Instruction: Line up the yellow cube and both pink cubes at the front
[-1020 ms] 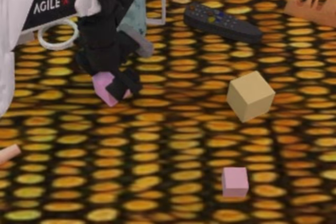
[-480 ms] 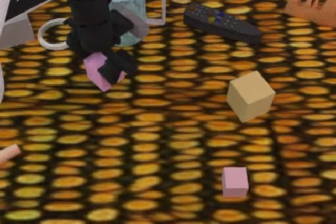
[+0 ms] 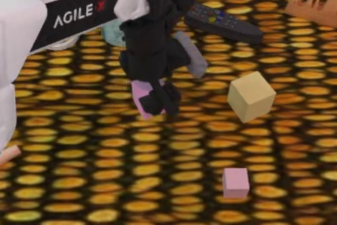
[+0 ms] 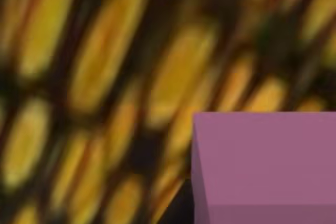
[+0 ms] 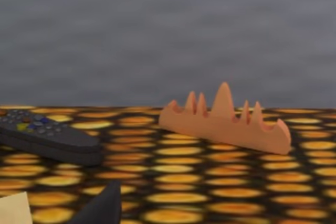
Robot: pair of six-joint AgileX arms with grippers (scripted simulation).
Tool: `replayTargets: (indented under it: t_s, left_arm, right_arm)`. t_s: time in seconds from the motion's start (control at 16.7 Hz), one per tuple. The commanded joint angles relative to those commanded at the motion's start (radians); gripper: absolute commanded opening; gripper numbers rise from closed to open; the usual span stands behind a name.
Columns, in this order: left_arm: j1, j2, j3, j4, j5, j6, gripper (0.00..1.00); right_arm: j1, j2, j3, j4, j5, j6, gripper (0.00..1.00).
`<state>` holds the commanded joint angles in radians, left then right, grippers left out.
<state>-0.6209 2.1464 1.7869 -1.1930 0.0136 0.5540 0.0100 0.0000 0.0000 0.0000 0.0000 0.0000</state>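
Above table centre, left claw (image 3: 156,100) clamped on brighter lilac-pink cube (image 3: 141,97), plain matte faces, tilted.

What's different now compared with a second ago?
The left arm's tool, shut on the brighter pink cube, carried it rightward toward the table's middle, nearer the yellow cube. The yellow cube, smaller pink cube and remote stayed put.

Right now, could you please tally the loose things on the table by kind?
Pink cubes: 2, the brighter pink cube held by the left gripper and the paler pink cube
Yellow cube: 1
Remote control: 1
Orange spiked piece: 1
Teal mug: 1
Peach stick: 1
White ring: 1
Grey block: 1
Total: 9
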Motion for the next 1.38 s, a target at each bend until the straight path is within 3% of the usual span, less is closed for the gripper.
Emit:
replayTargets:
  t_s: [0.24,0.42,0.78,1.14,1.38]
  left_arm:
    - [-0.208,-0.094,-0.120,0.019,0.001,0.070,0.00]
    - [-0.292,-0.139,-0.174,0.029,0.001,0.102,0.00]
    - [-0.298,-0.135,-0.189,0.045,0.000,0.107,0.00]
    - [-0.298,-0.074,-0.325,0.251,0.001,0.105,0.00]
    - [-0.300,-0.063,-0.348,0.278,0.001,0.105,0.00]
  right_arm:
    - [0.000,0.000,0.000,0.000,0.000,0.000,1.00]
    - [0.000,0.000,0.000,0.000,0.000,0.000,1.00]
    - [0.000,0.000,0.000,0.000,0.000,0.000,1.00]
    - [0.000,0.000,0.000,0.000,0.000,0.000,1.00]
    - [0.000,0.000,0.000,0.000,0.000,0.000,1.00]
